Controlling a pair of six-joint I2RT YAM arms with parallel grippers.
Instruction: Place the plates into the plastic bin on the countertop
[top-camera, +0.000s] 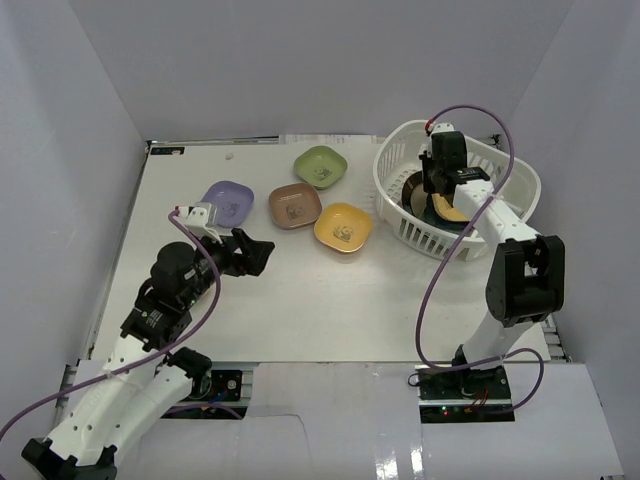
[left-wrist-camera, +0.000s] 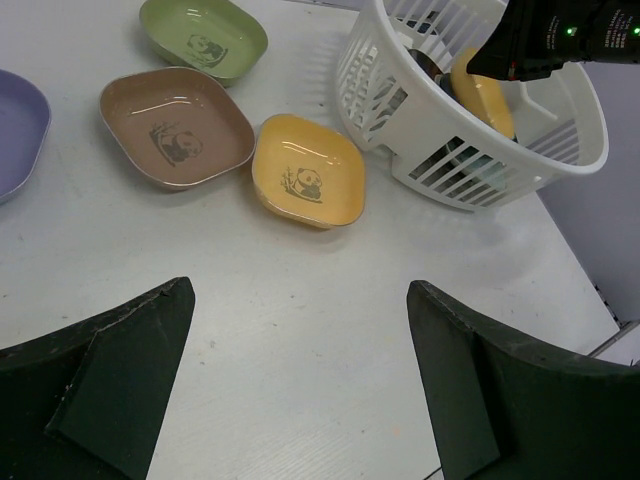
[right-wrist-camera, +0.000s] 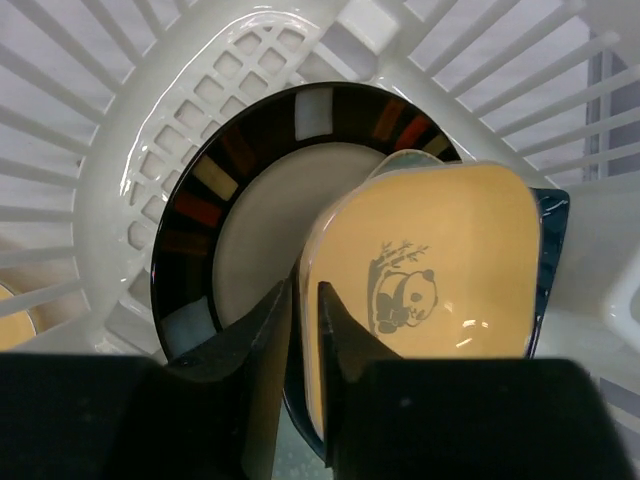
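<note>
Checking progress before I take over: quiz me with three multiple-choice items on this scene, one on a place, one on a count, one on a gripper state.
1. Where is the round dark-rimmed plate?
A) on the floor
B) against the back wall
C) inside the plastic bin

2. How many small dishes lie on the countertop outside the bin?
A) four
B) two
C) six

3. The right gripper is:
A) open, empty
B) shut on the orange dish
C) out of view

C: white bin lattice surrounds it.
A: lavender dish, brown dish, green dish, yellow dish.
B: its fingers pinch that dish's rim.
</note>
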